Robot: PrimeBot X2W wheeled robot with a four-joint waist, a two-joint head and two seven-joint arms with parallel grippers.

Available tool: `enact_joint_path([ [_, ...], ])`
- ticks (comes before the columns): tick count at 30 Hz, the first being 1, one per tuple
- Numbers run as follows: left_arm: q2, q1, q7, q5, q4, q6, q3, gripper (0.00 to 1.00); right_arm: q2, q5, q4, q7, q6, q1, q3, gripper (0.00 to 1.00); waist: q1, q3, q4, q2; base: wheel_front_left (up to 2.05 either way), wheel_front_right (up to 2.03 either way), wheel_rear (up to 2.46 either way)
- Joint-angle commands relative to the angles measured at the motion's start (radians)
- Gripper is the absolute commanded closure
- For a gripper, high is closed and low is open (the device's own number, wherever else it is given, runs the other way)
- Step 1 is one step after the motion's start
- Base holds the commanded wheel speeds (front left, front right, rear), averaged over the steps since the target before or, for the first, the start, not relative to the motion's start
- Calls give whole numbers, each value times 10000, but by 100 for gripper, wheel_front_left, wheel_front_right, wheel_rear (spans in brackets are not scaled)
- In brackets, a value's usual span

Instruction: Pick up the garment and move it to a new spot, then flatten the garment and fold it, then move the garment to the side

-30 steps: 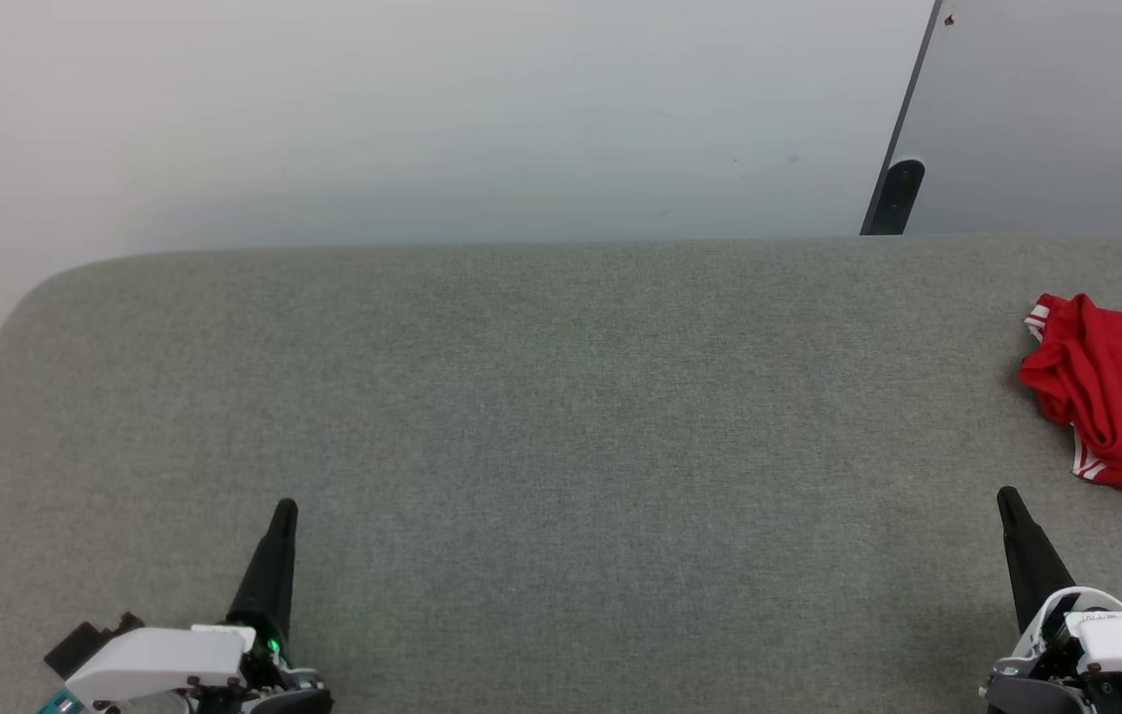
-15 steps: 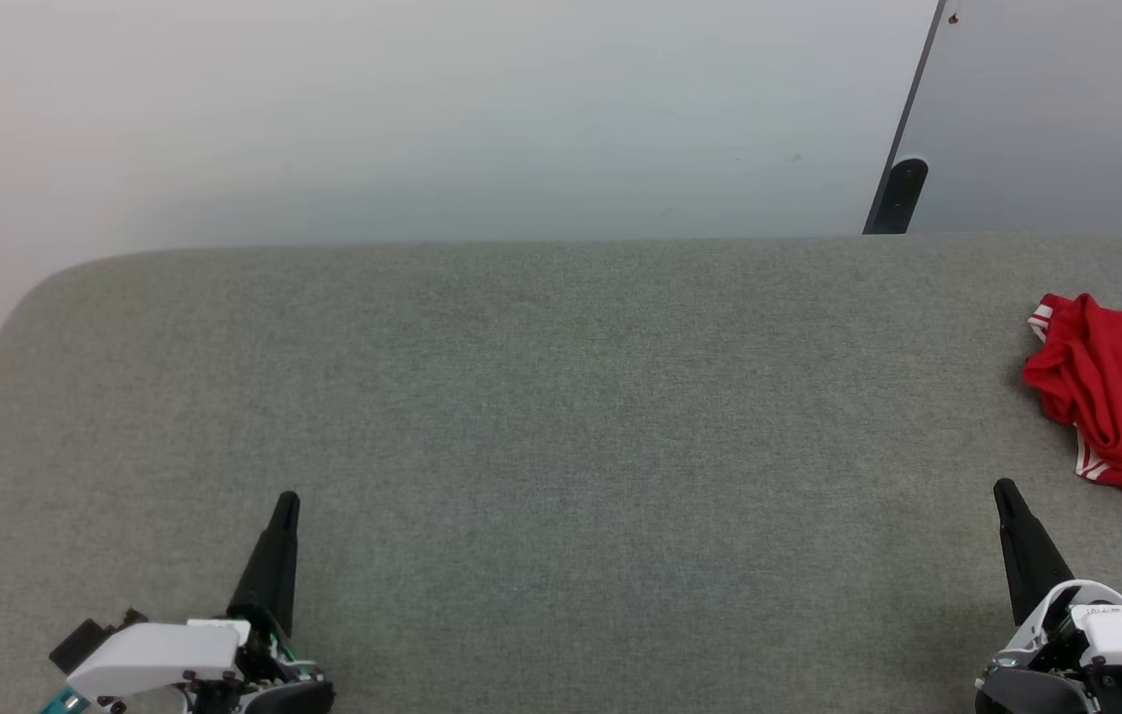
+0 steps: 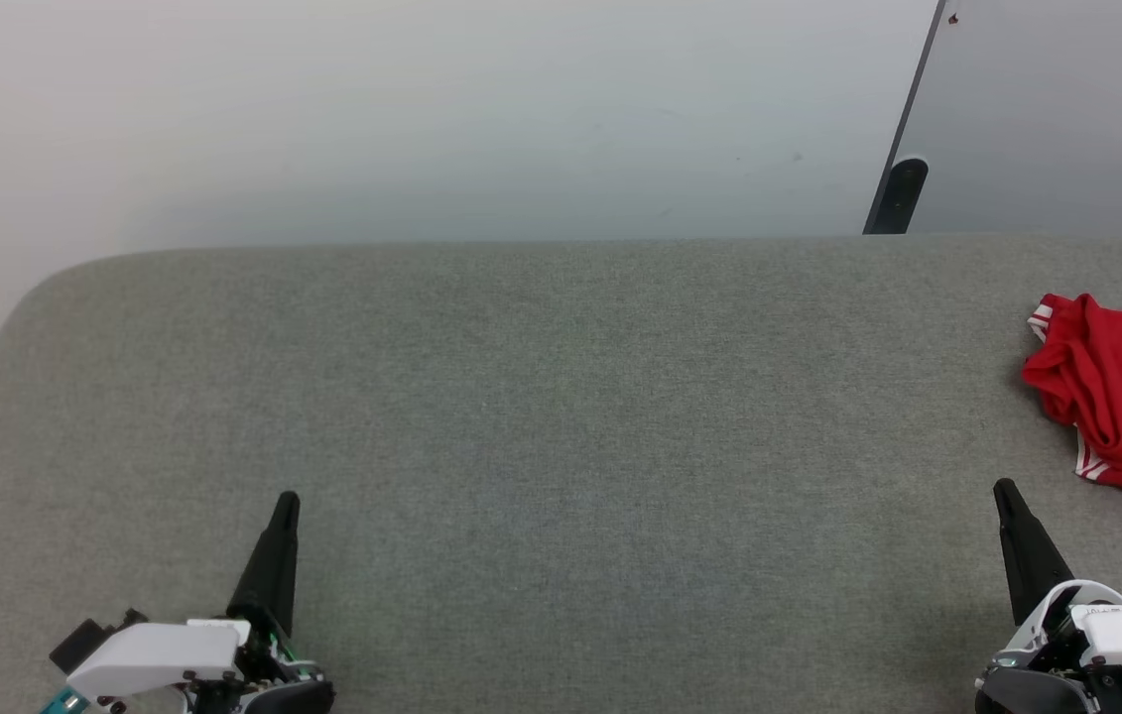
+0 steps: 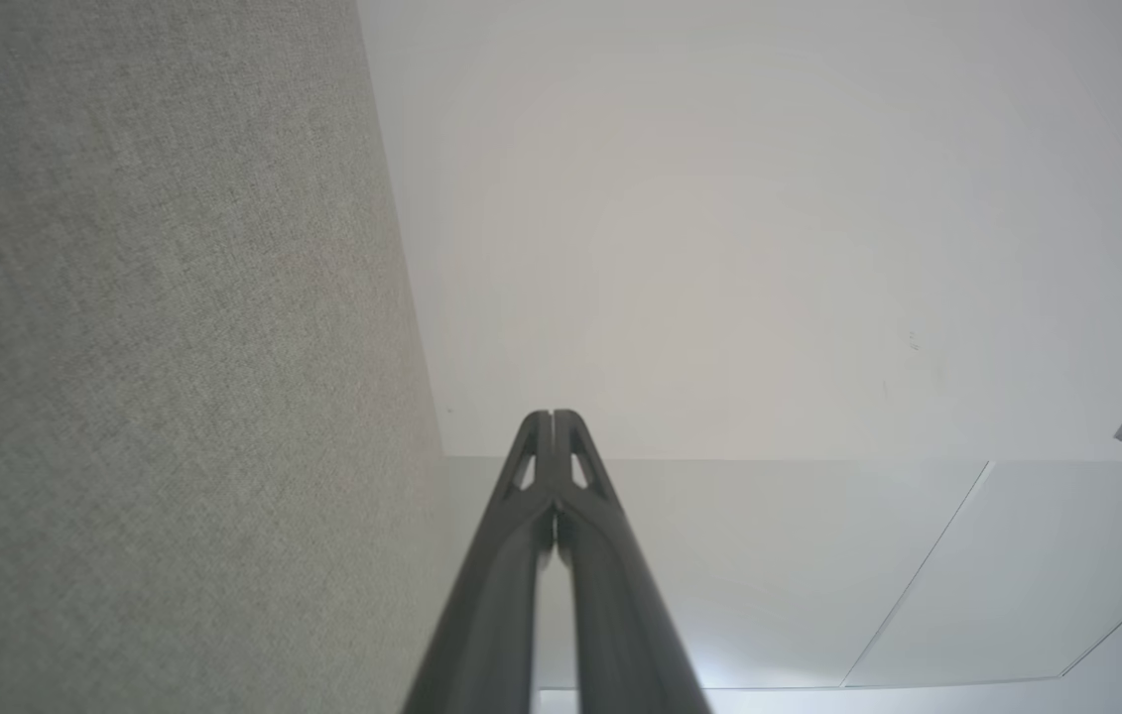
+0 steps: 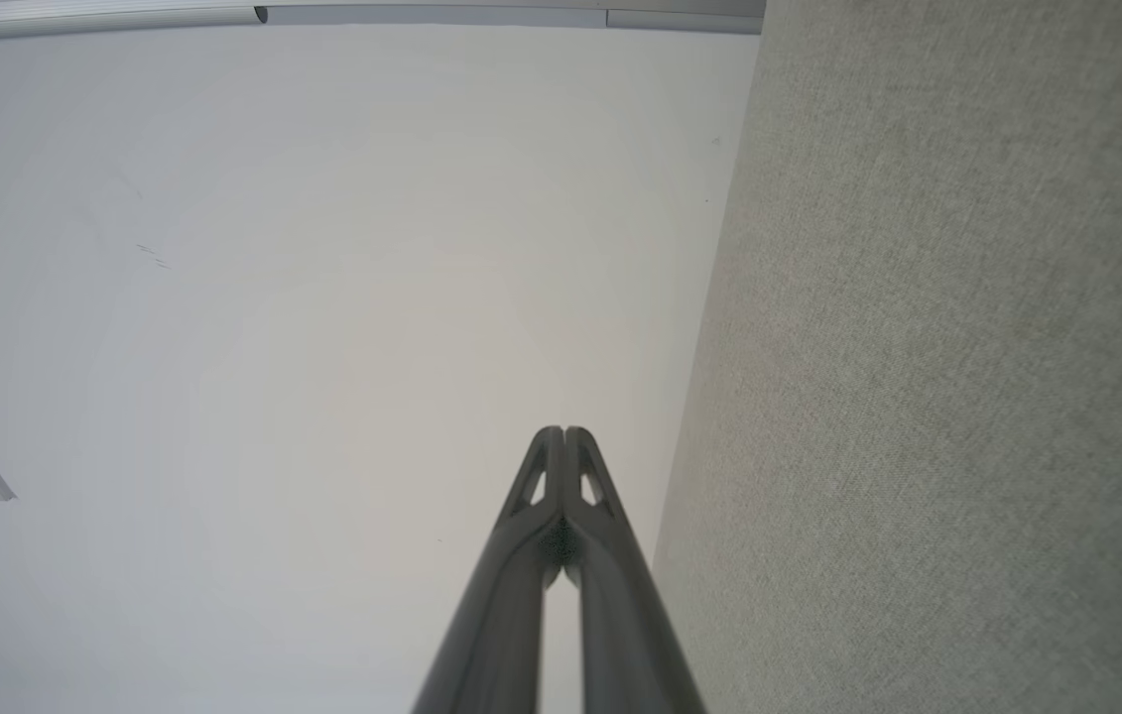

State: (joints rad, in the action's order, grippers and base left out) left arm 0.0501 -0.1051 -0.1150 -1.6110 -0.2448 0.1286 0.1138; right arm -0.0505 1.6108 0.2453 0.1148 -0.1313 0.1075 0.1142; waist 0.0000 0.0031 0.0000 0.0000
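In the head view the garment [image 3: 1116, 397], a bright red T-shirt with red-and-white striped trim, lies bunched on the grey fabric-covered desk [image 3: 561, 397] at its far right. It is apart from both arms, and the right edge of the view cuts it off, so its full size, its sleeves and any lettering cannot be made out. What shows looks rumpled rather than squarely folded. With so much of it out of view, a shirt lying at the side like this would suit either a heap waiting to be fetched or one already set aside. The left end effector [image 3: 287, 502] sits at the lower left and the right end effector [image 3: 1004, 490] at the lower right, both low over the near edge and pointing away from the robot. This looks like a resting pose that keeps the broad middle of the desk free. A dark rounded piece [image 3: 903, 193] at the foot of a slanted panel behind the desk is too small to identify. In the left wrist view the two dark fingers [image 4: 511, 555] meet at their tips with nothing between them, the desk surface running along one side. In the right wrist view its fingers [image 5: 610, 575] are likewise pressed together and hold nothing.
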Motion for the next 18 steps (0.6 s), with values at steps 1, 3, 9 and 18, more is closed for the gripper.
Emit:
enact_joint_path([
  [1, -12, -86, -29, -26, -12, 39, 23, 100, 25, 37, 2, 25, 10, 36, 9, 100, 0, 0, 0, 0, 0, 0, 0],
  [3, -12, -86, -28, -26, -12, 39, 23, 100, 25, 37, 2, 25, 10, 36, 9, 100, 0, 0, 0, 0, 0, 0, 0],
  [9, -12, -86, -27, -27, -12, 39, 21, 100, 24, 38, 2, 24, 10, 36, 8, 100, 0, 0, 0, 0, 0, 0, 0],
  [18, -12, -85, -25, -29, -12, 39, 19, 100, 24, 38, 2, 24, 10, 36, 7, 100, 0, 0, 0, 0, 0, 0, 0],
])
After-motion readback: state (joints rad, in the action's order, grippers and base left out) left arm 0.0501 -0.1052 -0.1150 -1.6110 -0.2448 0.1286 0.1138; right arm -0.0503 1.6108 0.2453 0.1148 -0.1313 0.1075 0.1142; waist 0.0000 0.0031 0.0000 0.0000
